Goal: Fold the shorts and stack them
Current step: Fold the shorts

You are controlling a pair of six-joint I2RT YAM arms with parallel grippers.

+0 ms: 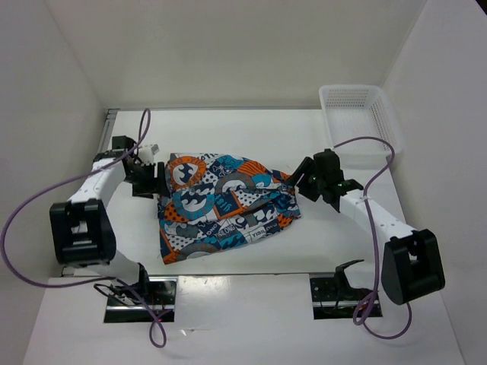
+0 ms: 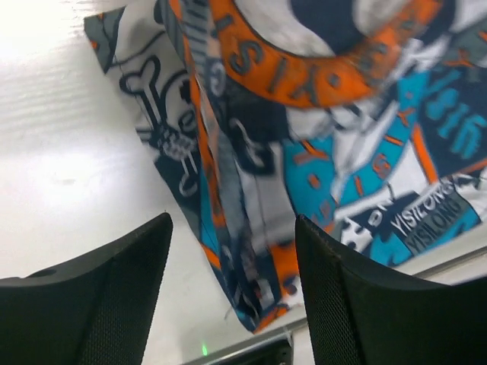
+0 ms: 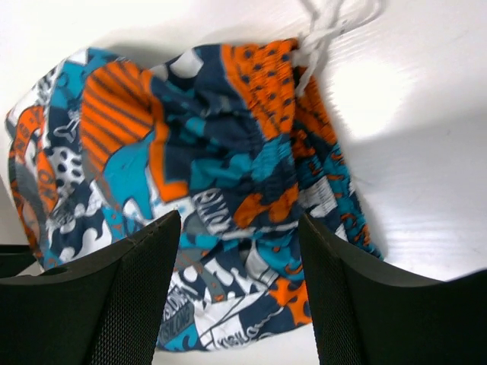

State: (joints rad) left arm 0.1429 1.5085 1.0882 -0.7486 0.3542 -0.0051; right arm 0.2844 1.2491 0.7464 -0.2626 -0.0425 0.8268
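Shorts (image 1: 224,205): patchwork print, loosely spread and rumpled at the middle of the bench (image 1: 228,137), between the two arms; a white drawstring (image 3: 327,30) trails from the waistband onto the bench.
Left jaws: released, spread wide, holding nothing, at the shorts' left edge.
Right jaws: released, spread wide, holding nothing, at the shorts' right end.
Basket (image 1: 358,103): white mesh, far right corner, well apart from the shorts.

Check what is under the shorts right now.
The shorts lie bunched on the white table, which shows all around them. Their layers overlap, so anything beneath the cloth is covered and cannot be seen.
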